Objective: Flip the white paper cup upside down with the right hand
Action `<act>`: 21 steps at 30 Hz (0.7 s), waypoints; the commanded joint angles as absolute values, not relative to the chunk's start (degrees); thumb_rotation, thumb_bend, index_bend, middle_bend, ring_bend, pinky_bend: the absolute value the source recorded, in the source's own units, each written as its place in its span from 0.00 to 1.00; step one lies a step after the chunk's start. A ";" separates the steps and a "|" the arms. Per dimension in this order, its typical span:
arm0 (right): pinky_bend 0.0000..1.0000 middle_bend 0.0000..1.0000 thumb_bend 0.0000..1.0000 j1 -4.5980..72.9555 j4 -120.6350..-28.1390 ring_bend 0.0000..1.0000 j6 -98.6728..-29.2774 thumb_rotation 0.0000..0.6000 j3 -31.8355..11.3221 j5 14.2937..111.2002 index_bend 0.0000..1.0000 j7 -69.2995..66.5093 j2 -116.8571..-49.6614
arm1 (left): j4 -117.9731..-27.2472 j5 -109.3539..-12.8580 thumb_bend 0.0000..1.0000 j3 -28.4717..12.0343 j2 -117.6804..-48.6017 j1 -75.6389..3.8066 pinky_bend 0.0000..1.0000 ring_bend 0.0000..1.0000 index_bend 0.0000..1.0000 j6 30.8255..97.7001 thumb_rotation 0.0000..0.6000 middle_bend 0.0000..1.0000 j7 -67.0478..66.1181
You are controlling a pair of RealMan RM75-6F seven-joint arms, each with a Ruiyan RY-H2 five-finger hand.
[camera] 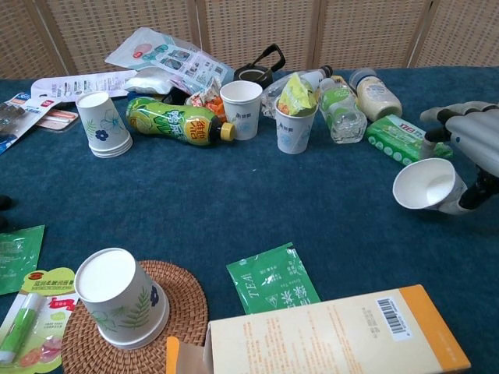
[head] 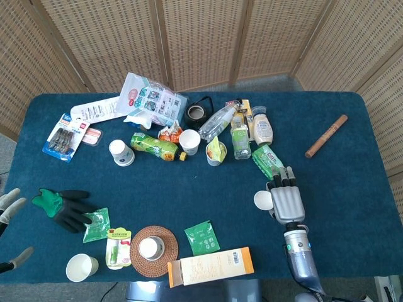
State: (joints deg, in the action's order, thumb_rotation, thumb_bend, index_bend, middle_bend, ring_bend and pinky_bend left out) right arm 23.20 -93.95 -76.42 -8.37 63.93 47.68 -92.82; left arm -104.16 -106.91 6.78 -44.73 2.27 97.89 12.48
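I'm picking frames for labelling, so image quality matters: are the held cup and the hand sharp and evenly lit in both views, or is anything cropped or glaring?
Head view: even soft light, white paper cup small but sharp beside the right hand. Chest view: cup sharp, mouth clearly visible; the hand is cropped by the right edge; no strong glare.

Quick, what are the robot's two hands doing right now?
Right hand: holding the white paper cup, tipped on its side.
Left hand: only fingertips show at the picture's edge; cannot be told.
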 commanded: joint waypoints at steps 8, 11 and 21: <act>0.00 0.00 0.17 24.34 -97.07 0.00 -73.96 1.00 -8.84 60.75 0.21 46.76 -92.17 | -104.06 -107.17 0.27 6.90 -44.79 2.29 0.00 0.00 0.00 97.94 1.00 0.00 12.39; 0.00 0.00 0.16 24.45 -97.51 0.00 -72.95 1.00 -8.66 61.00 0.18 44.68 -91.02 | -104.05 -107.20 0.27 6.93 -44.80 2.28 0.00 0.00 0.00 97.92 1.00 0.00 12.33; 0.00 0.00 0.15 25.12 -98.75 0.00 -67.26 1.00 -7.41 60.69 0.18 38.50 -84.09 | -104.01 -107.31 0.27 7.02 -44.81 2.31 0.00 0.00 0.00 97.96 1.00 0.00 12.26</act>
State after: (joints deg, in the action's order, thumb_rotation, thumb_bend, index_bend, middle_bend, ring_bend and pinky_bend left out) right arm 24.88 -98.41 -68.48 -7.79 60.65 39.85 -85.31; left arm -104.01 -107.31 7.02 -44.81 2.31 97.96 12.26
